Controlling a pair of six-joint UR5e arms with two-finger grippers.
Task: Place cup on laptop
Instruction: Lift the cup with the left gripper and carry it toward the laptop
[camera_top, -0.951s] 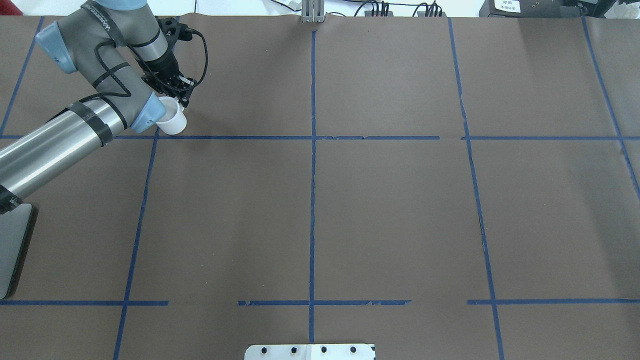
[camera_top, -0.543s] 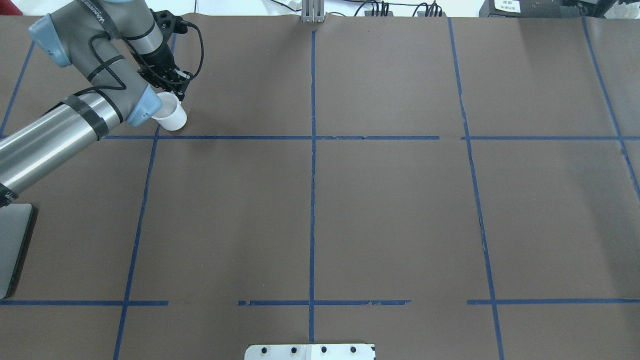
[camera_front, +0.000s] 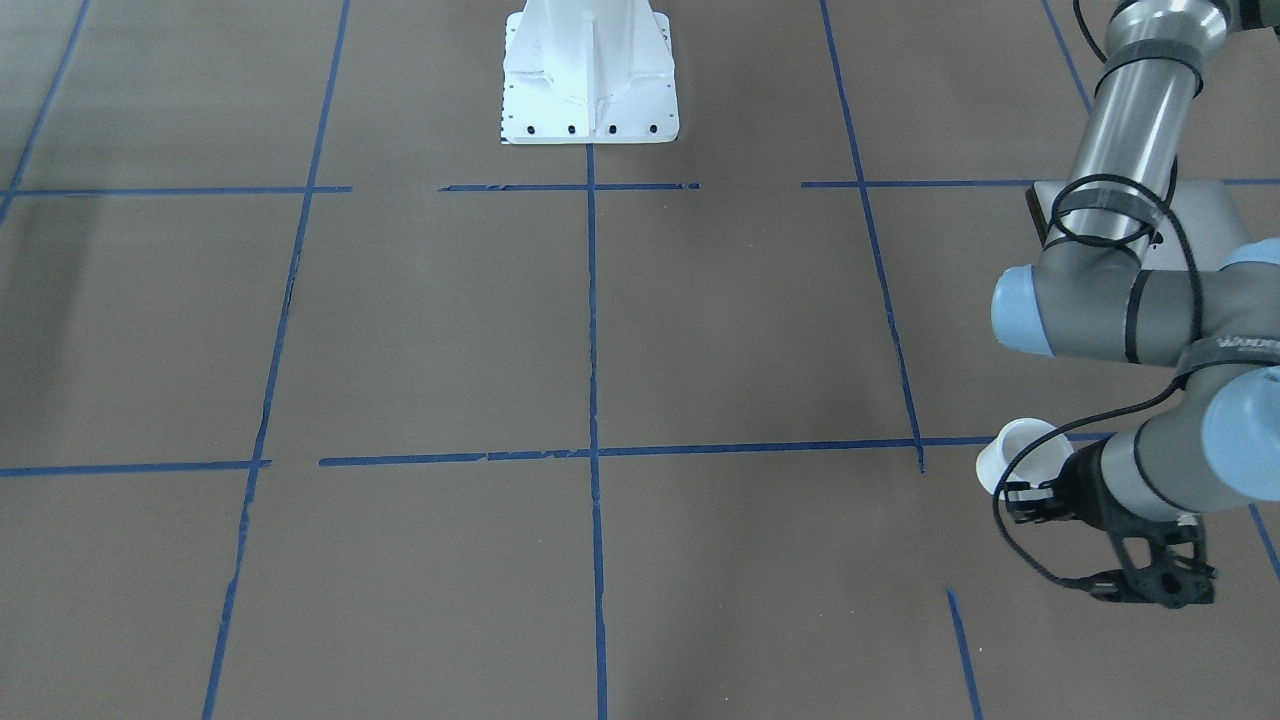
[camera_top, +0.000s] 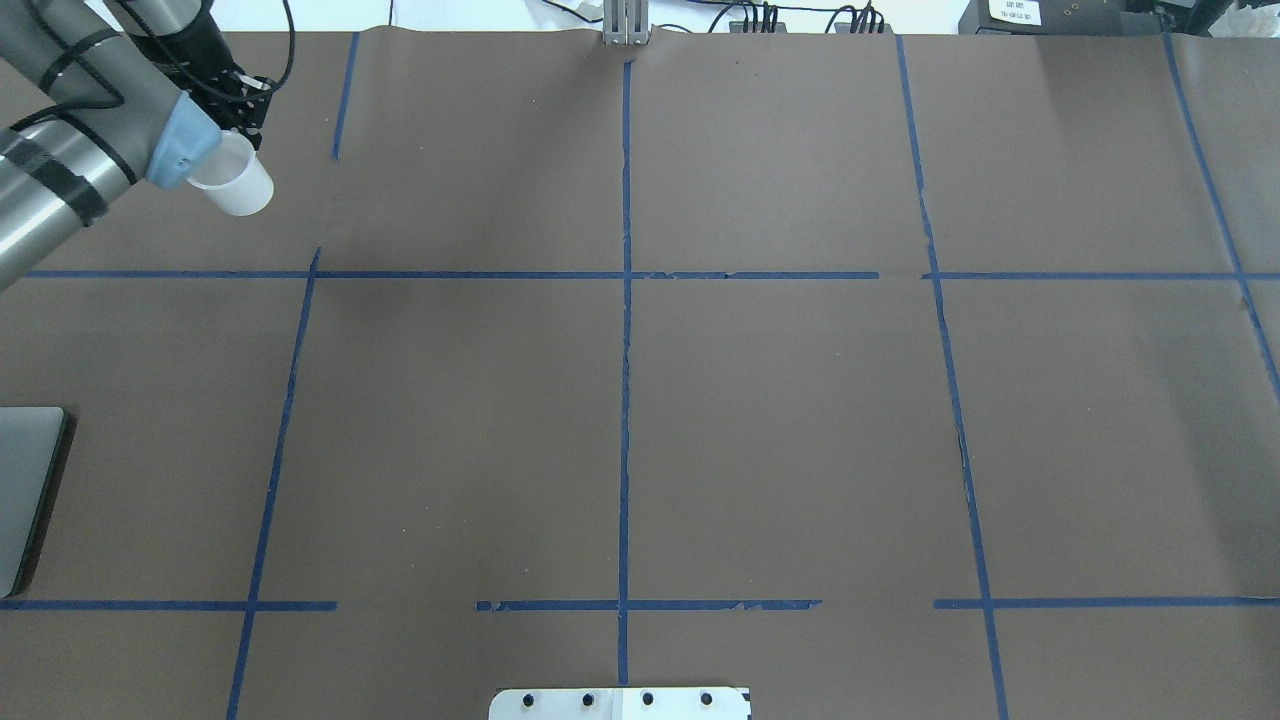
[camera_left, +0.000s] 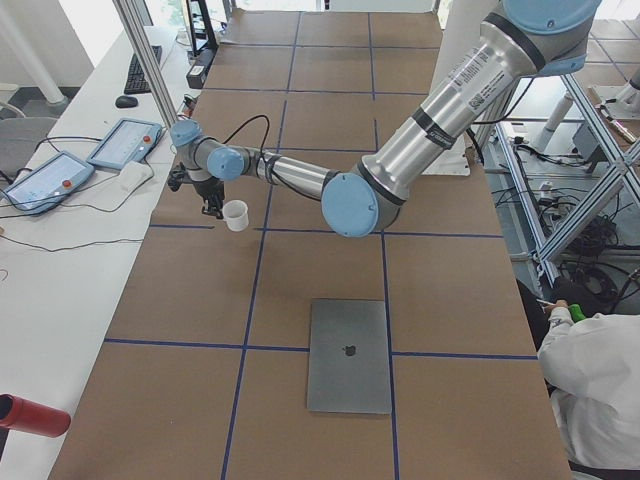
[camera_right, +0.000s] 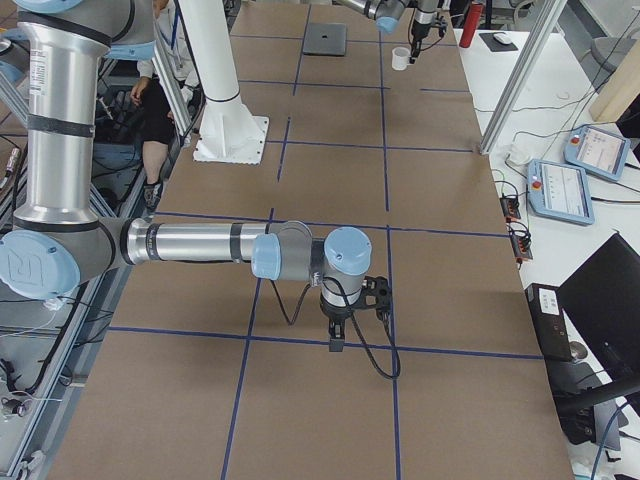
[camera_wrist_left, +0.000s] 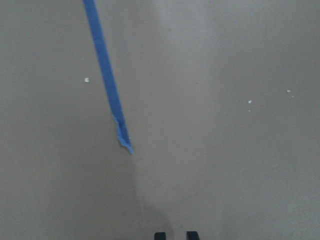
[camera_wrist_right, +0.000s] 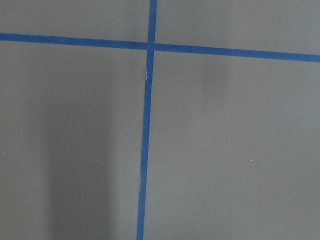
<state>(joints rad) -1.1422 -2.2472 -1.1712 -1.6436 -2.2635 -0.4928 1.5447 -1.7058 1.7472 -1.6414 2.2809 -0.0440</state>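
The left fingers (camera_front: 1030, 492) are clamped on the cup (camera_front: 1022, 450), taking it at its wall just under the rim. The left wrist view catches only two dark tips at its bottom edge, close together, and none of the cup itself. From overhead the arm's blue joint cap covers part of the rim, and the handle cannot be made out in any view. The cup is upright, mouth up, with the wide rim above the narrow base. It is at the far left part of the tabletop (camera_top: 780, 420). Its base clears the surface.

The laptop (camera_left: 348, 355) lies flat with its lid closed and logo up, well apart from the cup and nearer the robot's side. Its long side runs along the tabletop's length. It is cut off at the overhead view's left edge and partly hidden behind the left arm in the front view.

The right fingers (camera_right: 337, 338) point down over a crossing of blue tape lines (camera_wrist_right: 145, 150). They appear only in the right side view, so whether they are open or closed cannot be told.
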